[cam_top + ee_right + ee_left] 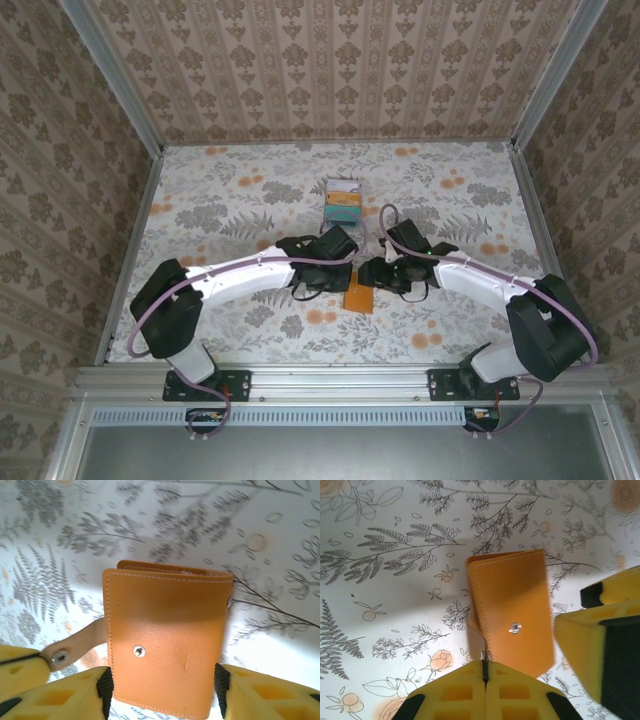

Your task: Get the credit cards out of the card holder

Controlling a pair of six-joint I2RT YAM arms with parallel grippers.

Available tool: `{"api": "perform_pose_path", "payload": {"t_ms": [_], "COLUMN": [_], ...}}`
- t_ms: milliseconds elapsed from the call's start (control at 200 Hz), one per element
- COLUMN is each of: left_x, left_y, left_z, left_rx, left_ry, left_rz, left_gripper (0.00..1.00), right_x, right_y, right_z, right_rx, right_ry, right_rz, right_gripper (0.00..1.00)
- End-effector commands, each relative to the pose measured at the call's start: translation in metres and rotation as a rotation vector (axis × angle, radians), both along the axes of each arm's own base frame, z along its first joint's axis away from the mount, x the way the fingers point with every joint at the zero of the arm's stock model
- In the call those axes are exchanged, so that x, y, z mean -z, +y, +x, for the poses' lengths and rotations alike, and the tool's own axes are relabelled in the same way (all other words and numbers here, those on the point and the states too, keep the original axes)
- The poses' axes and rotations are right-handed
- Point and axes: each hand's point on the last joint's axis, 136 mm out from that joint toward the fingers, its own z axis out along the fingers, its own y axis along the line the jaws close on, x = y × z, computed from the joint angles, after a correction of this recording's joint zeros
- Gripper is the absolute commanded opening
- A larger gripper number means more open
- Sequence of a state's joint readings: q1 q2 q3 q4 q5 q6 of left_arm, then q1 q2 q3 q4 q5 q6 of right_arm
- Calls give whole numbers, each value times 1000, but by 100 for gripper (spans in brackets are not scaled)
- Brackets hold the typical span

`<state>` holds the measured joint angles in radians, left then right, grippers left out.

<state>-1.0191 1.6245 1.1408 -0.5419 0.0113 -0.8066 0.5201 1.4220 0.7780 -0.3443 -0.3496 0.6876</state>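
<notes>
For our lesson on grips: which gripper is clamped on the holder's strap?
The left gripper, jaws shut on the strap; the right gripper has jaws apart astride the holder.

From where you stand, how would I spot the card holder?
On the flowered table, look at the middle of its near half. The card holder is there: flat, orange, with a metal snap, unlike the teal and whitish cards farther back.

white arm links (250,272); black joints (165,302); purple cables (133,325); yellow ribbed jaws with black patches
</notes>
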Motion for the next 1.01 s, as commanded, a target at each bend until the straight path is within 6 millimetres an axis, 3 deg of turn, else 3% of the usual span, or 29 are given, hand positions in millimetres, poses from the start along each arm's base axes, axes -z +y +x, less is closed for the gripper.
{"api": "perform_pose_path", "payload": {"t_ms": [0, 210, 425, 665, 885, 1000], "left_x": [-15, -35, -48, -50, -64, -65], "left_y": [7, 4, 3, -3, -9, -11], "left_z": [1, 1, 1, -2, -2, -2], "left_rx": [18, 44, 46, 50, 64, 65], "left_ry": [-38, -67, -84, -75, -99, -102], "left_rz": [-4, -48, -72, -93, -108, -109], "left_gripper": [0, 0, 0, 0, 0, 0], "right_x": [6, 3, -2, 0, -13, -11], "right_y": [-2, 19, 24, 25, 33, 33], "right_z": [-6, -9, -10, -13, -12, -13], "right_rx": [-12, -30, -34, -38, -40, -43], "right_ry": [38, 44, 49, 57, 39, 45], "right_rz": [-66, -31, -2, 11, 76, 76], "right_gripper": [62, 73, 73, 72, 77, 77]}}
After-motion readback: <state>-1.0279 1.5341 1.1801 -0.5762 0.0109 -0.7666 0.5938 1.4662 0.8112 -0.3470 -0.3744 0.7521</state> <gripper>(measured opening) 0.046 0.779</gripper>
